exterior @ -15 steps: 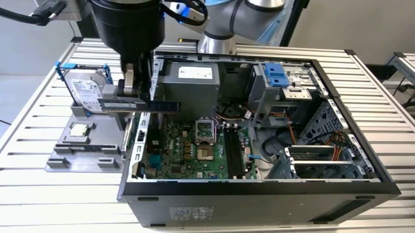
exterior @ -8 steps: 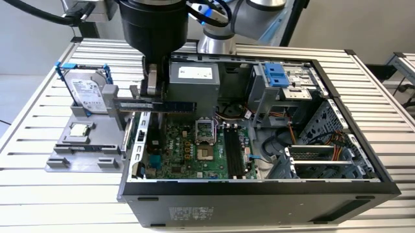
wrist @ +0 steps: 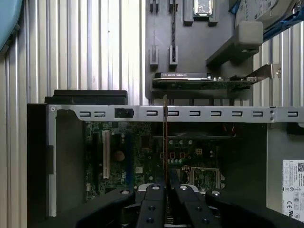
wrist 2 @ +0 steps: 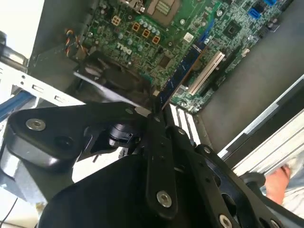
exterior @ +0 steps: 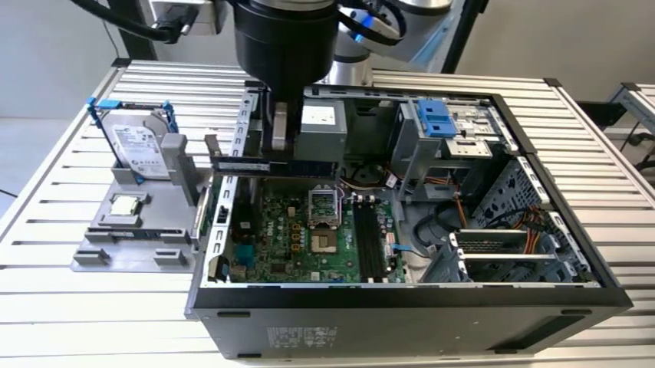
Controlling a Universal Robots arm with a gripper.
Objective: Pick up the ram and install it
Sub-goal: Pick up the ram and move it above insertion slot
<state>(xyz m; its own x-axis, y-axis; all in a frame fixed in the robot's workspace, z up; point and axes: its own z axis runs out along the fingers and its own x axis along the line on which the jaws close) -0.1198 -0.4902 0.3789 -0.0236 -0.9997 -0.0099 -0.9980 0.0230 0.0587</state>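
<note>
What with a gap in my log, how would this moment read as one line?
tool: shut on ram | ram: held above motherboard, not seated | case: open

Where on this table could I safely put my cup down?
Bare slatted table lies in front of the grey parts holder at the exterior view's left, and beside the computer case at its right. Crowded: inside the case, motherboard and cables.

ram (wrist: 165,142) partly hidden by end effector (wrist: 165,186), hard drive (wrist: 270,9) cropped
</note>
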